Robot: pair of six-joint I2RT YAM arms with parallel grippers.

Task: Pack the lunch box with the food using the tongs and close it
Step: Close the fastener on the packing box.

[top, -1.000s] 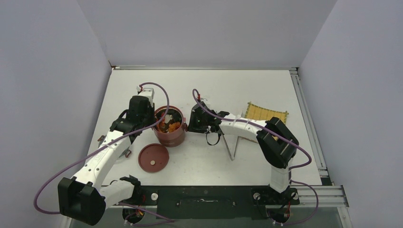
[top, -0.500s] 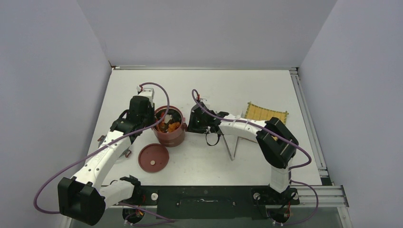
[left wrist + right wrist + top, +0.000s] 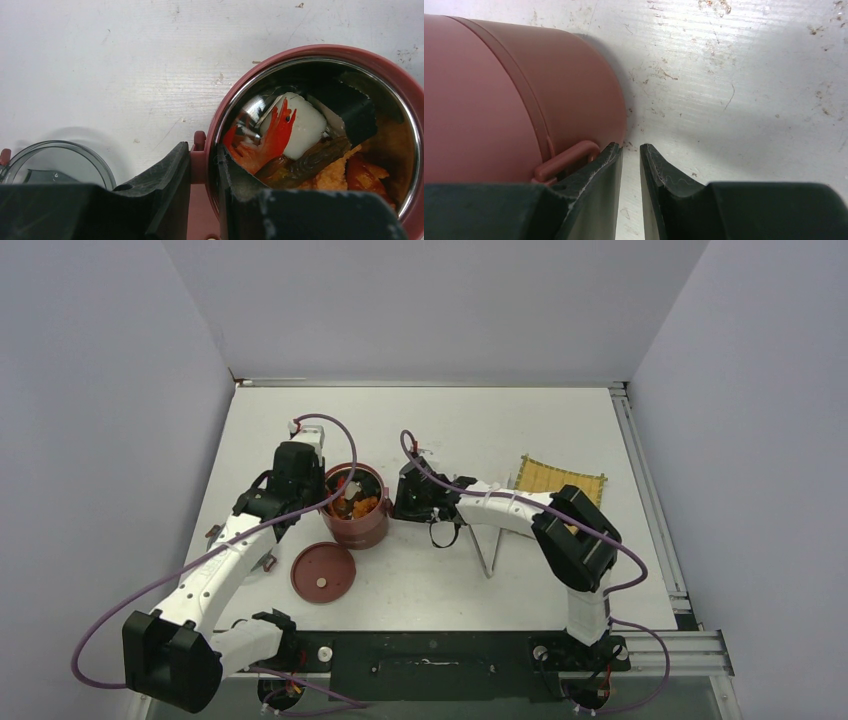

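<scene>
Left arm reaches forward, wrist tipped down, left gripper clamped across the box rim, one finger inside and one outside. Right arm folds inward to the left, right gripper held low, jaws almost closed, slim gap, nothing between.

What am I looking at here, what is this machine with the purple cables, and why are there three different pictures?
These are two robot arms bolted to a white table. The wide picture looks down from above, and the two close-ups come from a camera on each wrist. The left gripper clamps the rim of a round dark-red lunch box, which has food inside. The right gripper is nearly closed and empty, and sits low beside the box's outer wall. Also on the table are the box's lid, silver tongs and a yellow mat.
</scene>
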